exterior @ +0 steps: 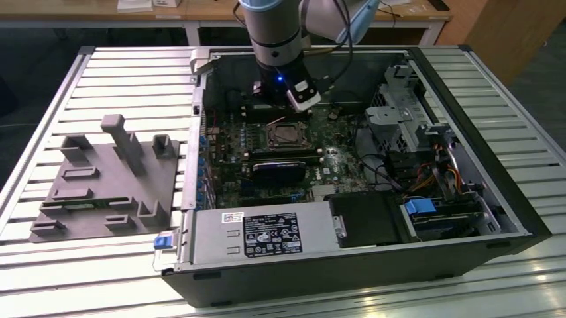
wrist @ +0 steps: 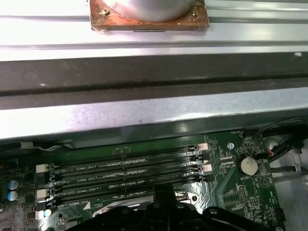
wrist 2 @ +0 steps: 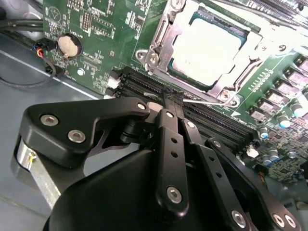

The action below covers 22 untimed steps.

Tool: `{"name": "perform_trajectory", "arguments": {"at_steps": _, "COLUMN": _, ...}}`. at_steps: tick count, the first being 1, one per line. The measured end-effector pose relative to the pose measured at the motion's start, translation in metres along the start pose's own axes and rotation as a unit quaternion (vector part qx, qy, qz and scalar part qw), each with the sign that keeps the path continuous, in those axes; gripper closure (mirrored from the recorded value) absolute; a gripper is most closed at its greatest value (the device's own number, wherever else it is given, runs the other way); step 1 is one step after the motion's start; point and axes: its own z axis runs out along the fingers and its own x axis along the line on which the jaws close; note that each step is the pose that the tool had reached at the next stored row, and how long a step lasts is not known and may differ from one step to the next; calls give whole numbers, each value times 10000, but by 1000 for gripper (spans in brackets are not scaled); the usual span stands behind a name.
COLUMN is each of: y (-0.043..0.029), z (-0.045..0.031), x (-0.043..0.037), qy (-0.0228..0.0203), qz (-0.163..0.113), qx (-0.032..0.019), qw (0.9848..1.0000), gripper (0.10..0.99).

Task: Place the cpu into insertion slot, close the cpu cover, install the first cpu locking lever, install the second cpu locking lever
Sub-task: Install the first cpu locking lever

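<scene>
The cpu (wrist 2: 207, 45), with its silvery top, lies inside the insertion slot (exterior: 285, 134) on the green board. The cpu cover (wrist 2: 161, 41), a silver metal frame, lies down around it. A thin metal lever rod (wrist 2: 207, 100) runs along the socket's edge nearest my gripper. My gripper (wrist 2: 173, 95) is shut, its black fingers pressed together with nothing between them. Its tips hang over the memory slots (wrist 2: 144, 86), just short of that edge. In the exterior view my gripper (exterior: 285, 109) hangs inside the open case, just behind the socket.
The open computer case (exterior: 495, 218) lies on a slatted table. A power supply (exterior: 265, 232) fills its front and a drive cage (exterior: 398, 112) its right. A grey fixture (exterior: 106, 179) stands on the exterior view's left. A coin battery (wrist: 248, 166) sits beside the memory slots (wrist: 125, 168).
</scene>
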Motion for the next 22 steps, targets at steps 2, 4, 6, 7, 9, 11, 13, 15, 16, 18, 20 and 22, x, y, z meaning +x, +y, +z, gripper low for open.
{"name": "perform_trajectory", "arguments": {"at_steps": 2, "y": 0, "z": 5, "x": 1, "qy": -12, "qz": 33, "qx": 33, "qw": 10000, "gripper": 984}}
{"name": "perform_trajectory", "arguments": {"at_steps": 4, "y": 0, "z": 5, "x": 1, "qy": -13, "qz": 35, "qx": 35, "qw": 10000, "gripper": 984}}
{"name": "perform_trajectory", "arguments": {"at_steps": 6, "y": 0, "z": 5, "x": 1, "qy": -13, "qz": 36, "qx": 35, "qw": 10000, "gripper": 984}}
{"name": "perform_trajectory", "arguments": {"at_steps": 7, "y": 0, "z": 5, "x": 2, "qy": -14, "qz": 37, "qx": 35, "qw": 10000, "gripper": 984}}
{"name": "perform_trajectory", "arguments": {"at_steps": 9, "y": 0, "z": 7, "x": 5, "qy": -37, "qz": 30, "qx": 44, "qw": 10000, "gripper": 984}}
{"name": "perform_trajectory", "arguments": {"at_steps": 11, "y": -2, "z": 14, "x": 6, "qy": -57, "qz": 21, "qx": 64, "qw": 10000, "gripper": 984}}
{"name": "perform_trajectory", "arguments": {"at_steps": 13, "y": -3, "z": 24, "x": 8, "qy": -61, "qz": 18, "qx": 70, "qw": 10000, "gripper": 984}}
{"name": "perform_trajectory", "arguments": {"at_steps": 15, "y": 3, "z": 33, "x": 14, "qy": -62, "qz": 18, "qx": 75, "qw": 10000, "gripper": 984}}
{"name": "perform_trajectory", "arguments": {"at_steps": 16, "y": 12, "z": 39, "x": 19, "qy": -63, "qz": 17, "qx": 79, "qw": 9999, "gripper": 984}}
{"name": "perform_trajectory", "arguments": {"at_steps": 18, "y": 34, "z": 48, "x": 27, "qy": -65, "qz": 13, "qx": 98, "qw": 9999, "gripper": 984}}
{"name": "perform_trajectory", "arguments": {"at_steps": 20, "y": 56, "z": 57, "x": 36, "qy": -68, "qz": 7, "qx": 127, "qw": 9999, "gripper": 984}}
{"name": "perform_trajectory", "arguments": {"at_steps": 22, "y": 66, "z": 64, "x": 39, "qy": -74, "qz": -3, "qx": 168, "qw": 9998, "gripper": 984}}
